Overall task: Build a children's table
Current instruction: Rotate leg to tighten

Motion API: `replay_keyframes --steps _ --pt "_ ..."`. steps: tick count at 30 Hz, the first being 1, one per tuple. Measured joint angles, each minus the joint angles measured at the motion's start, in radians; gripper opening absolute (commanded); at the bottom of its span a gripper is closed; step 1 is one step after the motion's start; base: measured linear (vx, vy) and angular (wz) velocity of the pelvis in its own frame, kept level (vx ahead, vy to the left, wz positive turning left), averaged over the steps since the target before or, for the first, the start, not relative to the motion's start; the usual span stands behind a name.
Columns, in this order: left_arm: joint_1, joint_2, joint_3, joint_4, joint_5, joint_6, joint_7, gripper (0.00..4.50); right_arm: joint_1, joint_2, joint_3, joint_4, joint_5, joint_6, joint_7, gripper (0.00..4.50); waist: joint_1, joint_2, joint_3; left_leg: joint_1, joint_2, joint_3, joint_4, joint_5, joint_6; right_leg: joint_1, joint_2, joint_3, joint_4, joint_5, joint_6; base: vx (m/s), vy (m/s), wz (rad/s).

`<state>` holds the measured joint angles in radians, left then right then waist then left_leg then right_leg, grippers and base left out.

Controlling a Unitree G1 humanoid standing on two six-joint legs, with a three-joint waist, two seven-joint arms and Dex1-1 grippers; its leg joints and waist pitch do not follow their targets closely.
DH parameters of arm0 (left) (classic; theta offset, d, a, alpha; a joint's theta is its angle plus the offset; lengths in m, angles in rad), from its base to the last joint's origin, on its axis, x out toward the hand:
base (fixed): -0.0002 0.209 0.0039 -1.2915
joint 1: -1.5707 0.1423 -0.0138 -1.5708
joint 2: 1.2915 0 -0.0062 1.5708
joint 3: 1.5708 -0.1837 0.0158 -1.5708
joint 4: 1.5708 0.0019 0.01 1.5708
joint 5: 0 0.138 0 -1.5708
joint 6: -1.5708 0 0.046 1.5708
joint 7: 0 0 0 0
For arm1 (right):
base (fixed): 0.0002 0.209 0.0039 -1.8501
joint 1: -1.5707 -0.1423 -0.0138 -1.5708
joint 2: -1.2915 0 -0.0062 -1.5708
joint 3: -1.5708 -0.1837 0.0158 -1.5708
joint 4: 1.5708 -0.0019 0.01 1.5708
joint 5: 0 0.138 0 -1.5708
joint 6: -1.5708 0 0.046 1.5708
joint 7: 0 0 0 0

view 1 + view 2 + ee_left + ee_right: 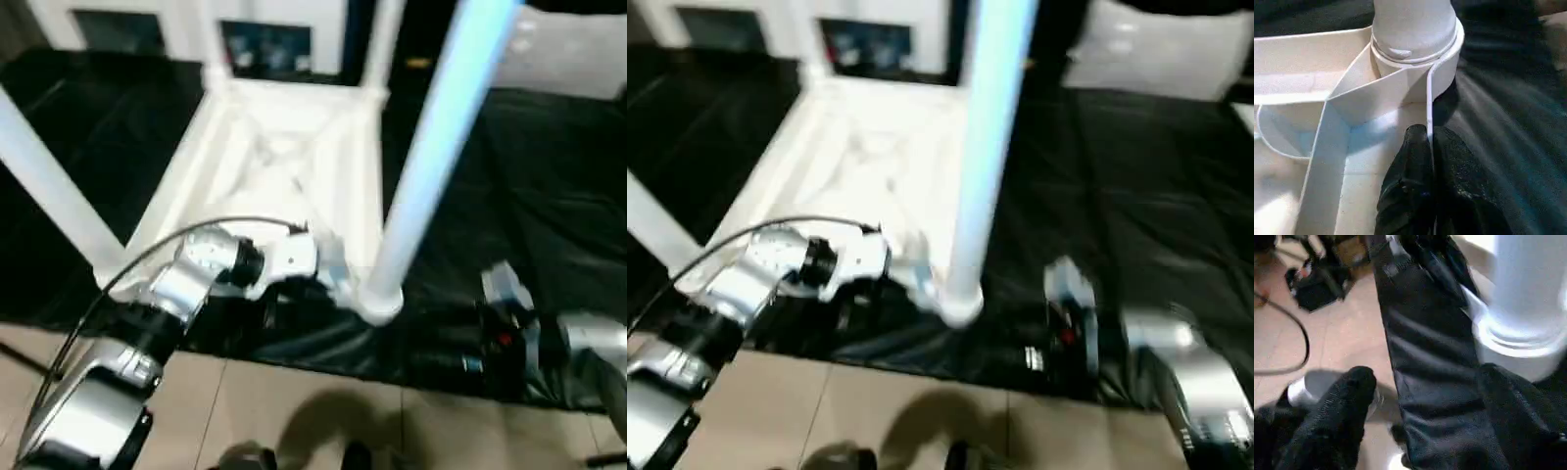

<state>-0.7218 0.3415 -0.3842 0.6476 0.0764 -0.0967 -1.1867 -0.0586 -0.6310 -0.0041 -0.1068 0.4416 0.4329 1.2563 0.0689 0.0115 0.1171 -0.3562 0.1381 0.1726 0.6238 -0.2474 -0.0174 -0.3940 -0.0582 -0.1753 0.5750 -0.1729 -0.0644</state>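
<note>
Nearest the camera, tan floor tiles [294, 401] are seen below the silver forearms. Just beyond, the left gripper [1427, 142] is pinched closed on the thin rim wall of the children's table [284, 166], one black finger on each side of the wall, right beside the near corner socket [1444, 63]. The right gripper [1420, 396] is spread wide, nothing held, close to that socket's base. The table is laid upside down on a black sheet [549, 186], ribbed underside up, legs standing upright in the sockets; the near leg [431, 147] is seated. Farther back, a white cabinet [265, 39] is seen.
</note>
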Motion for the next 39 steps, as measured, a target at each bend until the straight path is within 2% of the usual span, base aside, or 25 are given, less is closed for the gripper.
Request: replay_keyframes --steps 2,4,5,7,9,11,14,16,21,23,24,27,29,30,33,34,37,39 --pt "-0.004 -0.02 0.017 0.025 0.008 0.005 0.052 0.0 0.007 0.041 -0.026 -0.056 0.024 0.013 -0.052 4.08 -0.015 0.0 0.0 0.0 0.0 0.0 -0.001 0.002 0.0 0.002 0.0 -0.001 -0.004 0.002 0.001 0.0 0.0 0.0" --pt "-0.005 -0.025 0.025 0.027 0.007 0.017 0.067 0.43 0.011 0.067 -0.03 -0.08 0.034 0.025 -0.097 4.27 -0.023 0.0 0.0 0.0 0.0 0.0 -0.002 0.002 0.0 0.002 0.0 -0.002 -0.006 0.003 0.003 0.0 0.0 0.0" --pt "-0.004 -0.029 0.034 0.026 0.002 0.03 0.071 0.54 0.011 0.087 -0.034 -0.09 0.037 0.031 -0.129 4.41 -0.025 0.0 0.0 -0.001 0.0 0.0 -0.002 0.001 0.001 0.002 0.0 -0.002 -0.007 0.003 0.003 0.0 0.0 0.0" --pt "0.002 -0.036 0.07 -0.009 -0.036 0.067 0.079 0.54 0.005 0.143 -0.033 -0.115 0.044 0.045 -0.203 4.41 -0.025 0.0 0.0 -0.003 0.0 -0.001 -0.003 0.001 0.002 -0.003 0.0 -0.002 -0.007 0.003 0.002 0.0 0.0 0.0" --pt "0.006 -0.036 0.102 -0.053 -0.073 0.094 0.084 0.88 -0.013 0.172 -0.032 -0.134 0.05 0.058 -0.251 4.5 -0.022 0.0 0.0 -0.011 0.0 -0.001 -0.002 0.001 0.002 -0.009 -0.001 -0.001 -0.005 0.003 0.001 0.0 0.0 0.0" --pt "0.047 -0.035 0.152 -0.155 -0.128 0.156 0.101 0.97 -0.055 0.21 -0.029 -0.151 0.055 0.076 -0.31 4.5 -0.023 0.0 -0.001 -0.011 0.0 0.0 0.0 -0.001 0.005 -0.012 -0.002 0.0 0.002 0.002 -0.006 0.0 0.0 0.0" --pt "0.127 -0.041 0.179 -0.276 -0.176 0.241 0.124 1.18 -0.103 0.251 -0.03 -0.157 0.068 0.091 -0.367 4.5 -0.016 0.001 -0.002 -0.012 0.0 0.0 -0.001 -0.001 0.005 -0.011 -0.002 -0.001 0.003 0.0 -0.009 0.0 0.0 0.0" --pt "0.221 -0.041 0.205 -0.379 -0.203 0.319 0.159 1.39 -0.126 0.273 -0.028 -0.146 0.078 0.109 -0.387 4.5 -0.016 0.002 -0.002 -0.011 0.001 0.0 -0.002 -0.001 0.005 -0.011 -0.001 -0.001 0.003 -0.001 -0.009 0.0 0.0 0.0" --pt "0.376 -0.048 0.255 -0.558 -0.24 0.434 0.257 1.73 -0.182 0.289 -0.036 -0.076 0.075 0.107 -0.43 4.5 -0.013 0.002 -0.002 -0.01 0.001 0.001 0.0 0.002 0.001 -0.01 -0.001 -0.001 0.002 0.0 -0.007 0.0 0.0 0.0" --pt "0.454 -0.056 0.279 -0.667 -0.249 0.473 0.308 1.75 -0.218 0.297 -0.038 -0.024 0.044 0.084 -0.47 4.5 -0.015 0.002 -0.001 -0.007 0.001 0.001 0.001 0.002 0.001 -0.007 -0.001 -0.001 0.002 0.002 -0.007 0.0 0.0 0.0" --pt "0.486 -0.065 0.285 -0.712 -0.256 0.485 0.326 1.96 -0.234 0.295 -0.04 0.001 0.022 0.067 -0.491 4.5 -0.015 0.002 -0.001 -0.007 0.001 0.001 0.001 0.002 0.0 -0.006 -0.001 0.0 0.001 0.002 -0.006 0.0 0.0 0.0" --pt "0.621 -0.082 0.291 -0.871 -0.264 0.541 0.392 2.16 -0.299 0.28 -0.067 0.12 -0.053 -0.002 -0.587 4.5 -0.014 0.001 -0.001 0.003 0.001 0.001 0.001 0.002 0.0 -0.001 -0.001 0.0 0.001 0.003 -0.006 0.0 0.0 0.0" --pt "0.683 -0.086 0.293 -0.929 -0.267 0.563 0.416 2.26 -0.326 0.26 -0.103 0.187 -0.087 -0.031 -0.646 4.5 -0.006 0.001 -0.001 0.005 0.001 0.001 0.001 0.002 0.0 0.001 -0.001 0.0 0.0 0.002 -0.006 0.0 0.0 0.0" --pt "0.701 -0.086 0.294 -0.945 -0.267 0.57 0.423 2.54 -0.334 0.259 -0.115 0.205 -0.096 -0.04 -0.669 4.5 -0.006 0.001 -0.001 0.005 0.001 0.001 0.001 0.002 0.0 0.002 -0.001 0.0 0.0 0.002 -0.005 0.0 0.0 0.0" --pt "0.784 -0.071 0.31 -1.04 -0.279 0.597 0.449 2.66 -0.379 0.259 -0.15 0.289 -0.124 -0.075 -0.776 4.5 -0.014 0.001 -0.001 0.005 0.001 0.002 0.001 0.002 0.001 0.002 -0.001 0.001 -0.001 0.002 -0.005 0.0 0.0 0.0" --pt "0.823 -0.058 0.321 -1.076 -0.281 0.605 0.451 2.8 -0.384 0.251 -0.179 0.312 -0.136 -0.089 -0.813 4.5 -0.014 0.001 -0.001 0.004 0.001 0.002 0.001 0.002 0.001 0.002 -0.001 0.0 0.0 0.001 -0.004 0.0 0.0 0.0" --pt "0.913 -0.001 0.399 -1.147 -0.297 0.639 0.456 3.07 -0.384 0.234 -0.21 0.349 -0.158 -0.113 -0.837 4.5 -0.019 0.0 -0.001 0.003 0.001 0.002 -0.003 0.002 0.001 0.001 0.0 0.001 0.0 -0.001 -0.004 0.0 0.0 0.0" --pt "0.92 0.01 0.442 -1.158 -0.301 0.648 0.459 3.13 -0.374 0.239 -0.209 0.348 -0.162 -0.117 -0.834 4.5 -0.022 0.0 -0.001 0.002 0.001 0.002 -0.004 0.002 0.001 0.001 0.0 0.001 0.0 -0.001 -0.004 0.0 0.0 0.0"
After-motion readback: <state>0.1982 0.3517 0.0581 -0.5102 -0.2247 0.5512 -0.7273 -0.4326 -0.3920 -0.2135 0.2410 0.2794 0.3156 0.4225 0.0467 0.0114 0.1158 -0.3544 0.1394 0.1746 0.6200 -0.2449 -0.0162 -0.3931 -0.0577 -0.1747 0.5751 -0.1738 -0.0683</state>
